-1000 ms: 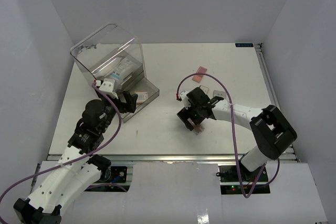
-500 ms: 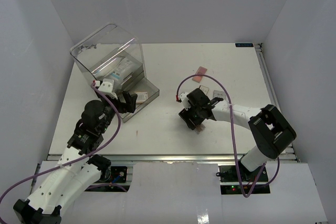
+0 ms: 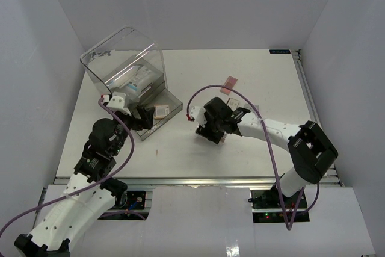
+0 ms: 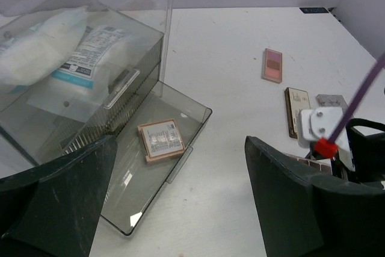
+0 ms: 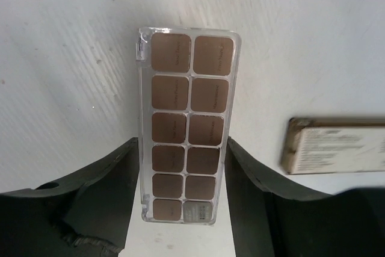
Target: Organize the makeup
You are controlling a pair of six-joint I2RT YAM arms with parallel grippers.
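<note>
A clear strip of brown-pink pans (image 5: 186,124) sits between my right gripper's fingers (image 5: 183,173), which press on both its long sides; in the top view that gripper (image 3: 213,133) is at mid-table. My left gripper (image 4: 180,167) is open and empty, just in front of the pulled-out drawer (image 4: 144,203), where a brown palette (image 4: 160,140) lies label up. Clear sachets (image 4: 90,49) lie inside the big clear box (image 3: 123,67). On the table lie a pink palette (image 3: 230,84), a black-gold palette (image 4: 296,110) and a grey one (image 4: 332,100).
The box with its drawer (image 3: 171,108) stands at the back left. A flat brown palette (image 5: 337,145) lies just right of my right fingers. White walls close in the table on three sides.
My right gripper has closed on the pan strip and moved left across the table with it. The left arm has shifted slightly and stays open.
</note>
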